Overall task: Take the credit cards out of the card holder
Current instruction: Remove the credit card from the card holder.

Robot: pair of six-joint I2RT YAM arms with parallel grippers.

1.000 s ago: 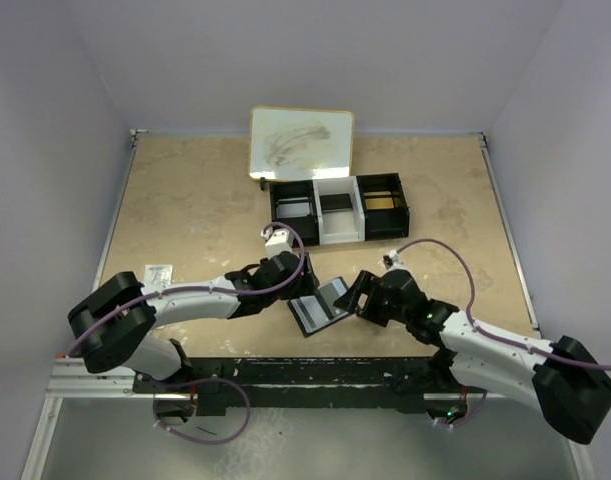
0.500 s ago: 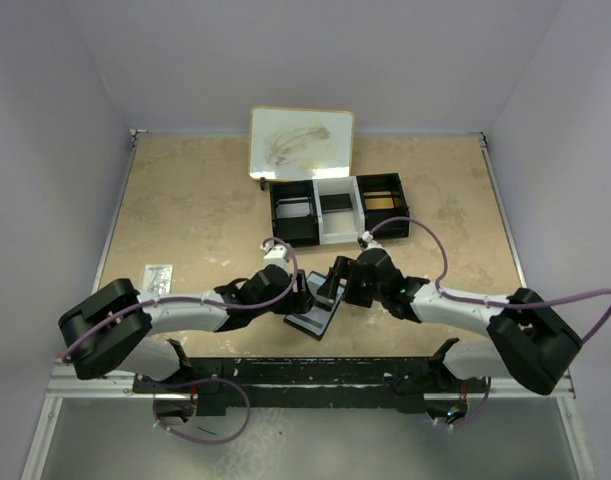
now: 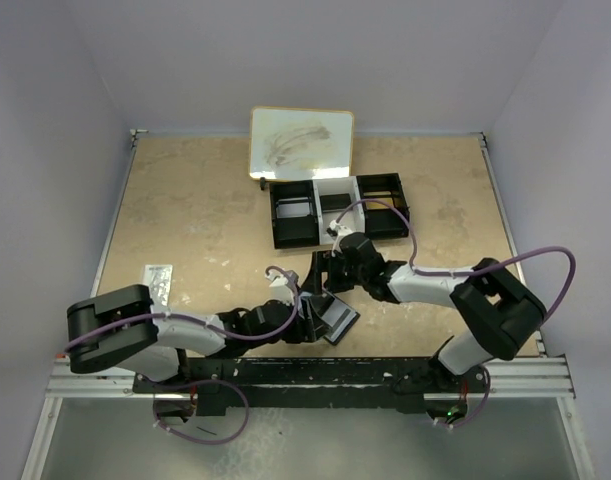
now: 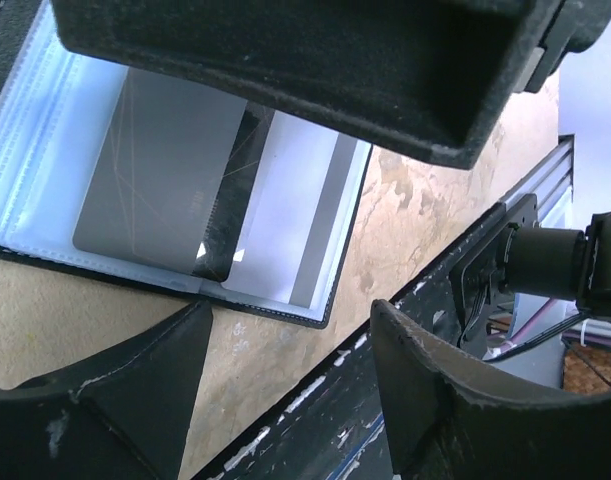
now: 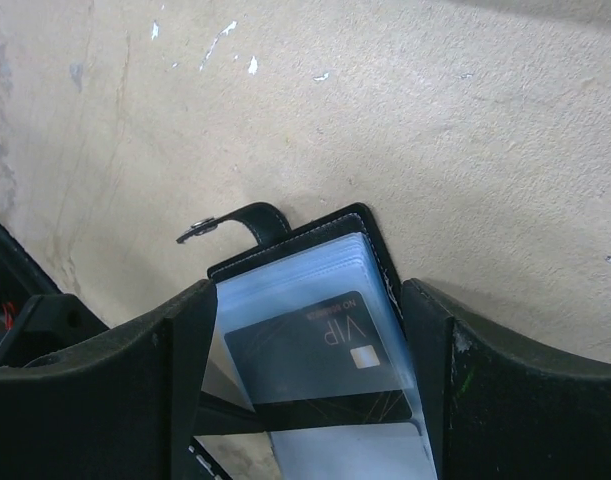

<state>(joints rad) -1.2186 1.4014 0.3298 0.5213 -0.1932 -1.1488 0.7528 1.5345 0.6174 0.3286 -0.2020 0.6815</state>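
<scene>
Black wallet [image 3: 337, 318] lay open between the spread fingers [image 5: 485, 400] of the right pincer [image 5: 307, 330], grip unclear, and just ahead of the spread left pincer [image 4: 290, 325]; closing off-centre could squeeze the sleeves [image 5: 275, 290] and jam the cards [image 5: 315, 355].

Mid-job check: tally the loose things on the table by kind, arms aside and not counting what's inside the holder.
card holder: 1
compartment tray: 1
whiteboard: 1
small packet: 1
Total: 4
</scene>
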